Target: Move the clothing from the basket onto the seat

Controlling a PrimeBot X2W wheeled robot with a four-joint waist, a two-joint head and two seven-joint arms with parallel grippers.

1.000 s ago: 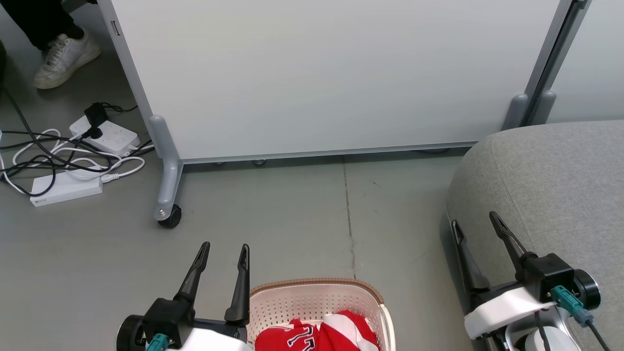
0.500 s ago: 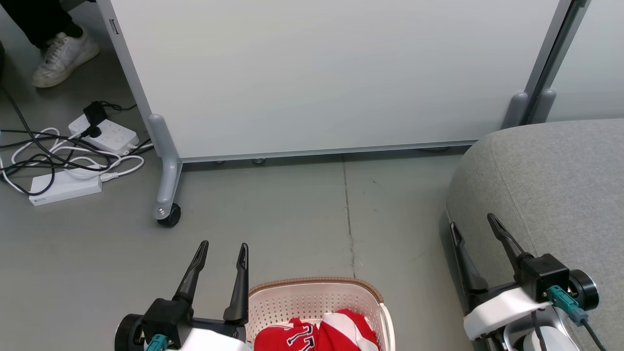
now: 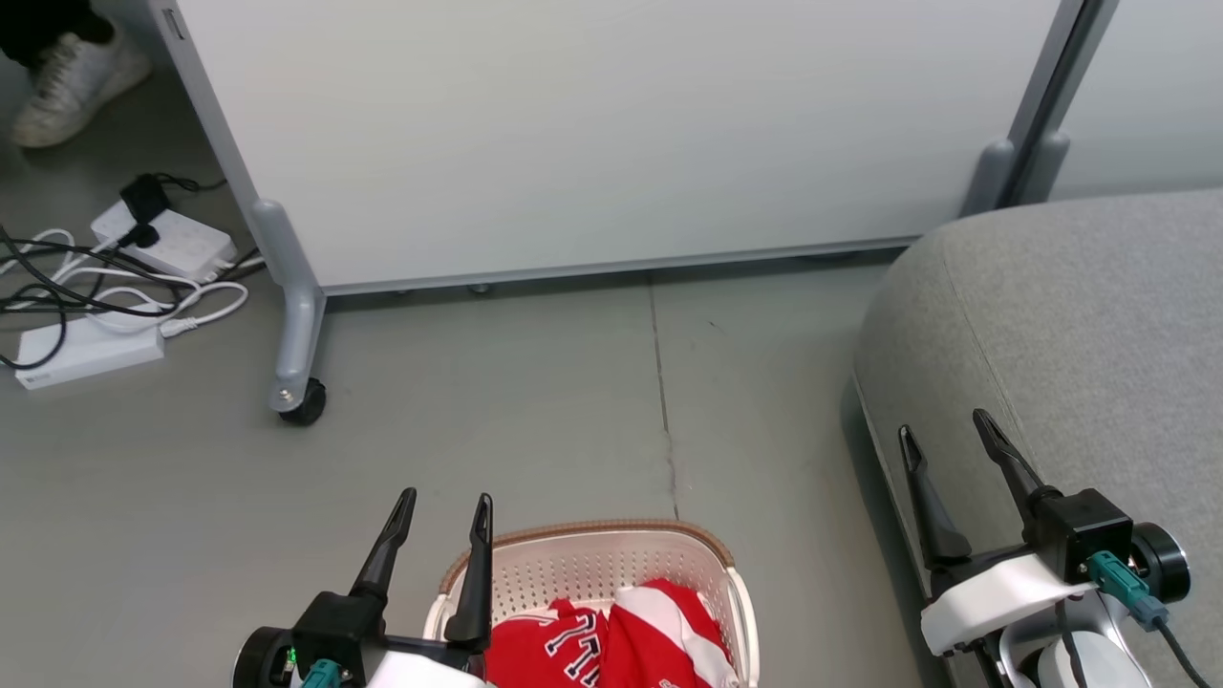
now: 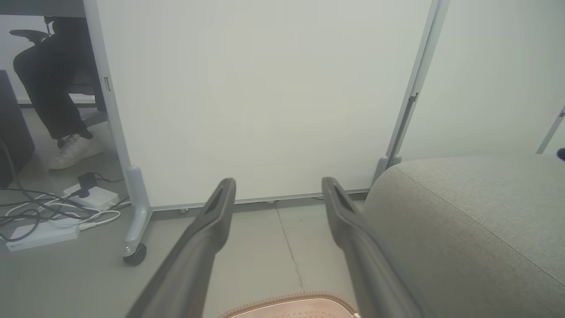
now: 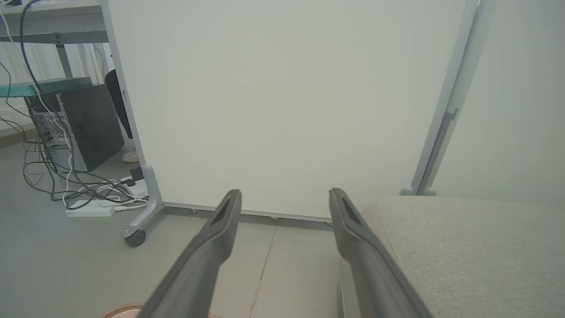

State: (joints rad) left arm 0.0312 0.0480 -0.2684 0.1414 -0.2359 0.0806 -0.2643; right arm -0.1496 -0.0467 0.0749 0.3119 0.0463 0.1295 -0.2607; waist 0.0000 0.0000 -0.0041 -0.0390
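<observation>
Left tool (image 3: 447, 497) hovering by basket (image 3: 592, 528) left rim, jaws standing wide, empty, likely staging for reach-in. Right tool (image 3: 943, 425) also gaping wide, empty, hanging beside seat (image 3: 1070, 315) edge. Clothing (image 3: 611, 645) lying bunched inside basket, none on seat. Bare floor (image 3: 535, 401) between basket and seat giving swing room; partition panel (image 3: 611, 134) bounding far side.
</observation>
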